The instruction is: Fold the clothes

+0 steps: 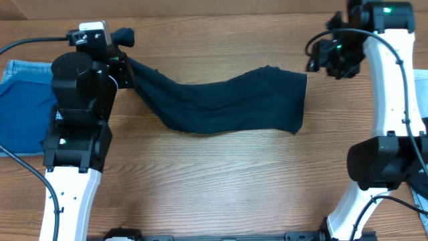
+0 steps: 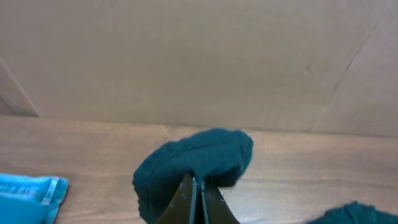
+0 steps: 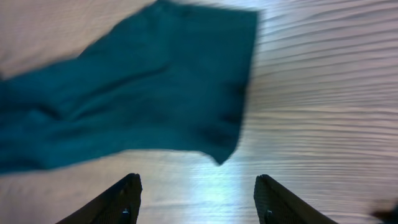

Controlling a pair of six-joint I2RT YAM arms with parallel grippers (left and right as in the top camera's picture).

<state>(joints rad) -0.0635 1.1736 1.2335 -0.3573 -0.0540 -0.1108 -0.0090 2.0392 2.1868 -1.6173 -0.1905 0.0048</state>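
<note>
Left tool (image 2: 196,190) is clenched on a bunched, lumpy end of the navy garment (image 1: 221,100) at ten o'clock of the wood-grain surface (image 1: 221,181). We see the soft matte cloth stretch as a wrinkled band towards two o'clock, its far end squarish and flat. Our right tool (image 3: 198,183) (at two o'clock, just past that end) hangs with jaws spread wide, gripping nothing. Faded blue denim (image 1: 23,110) lies flat at nine o'clock.

A wooden bench (image 1: 214,174) carries a dark garment (image 1: 227,100) stretched across its middle, and blue denim (image 1: 23,100) lying at its left edge.
</note>
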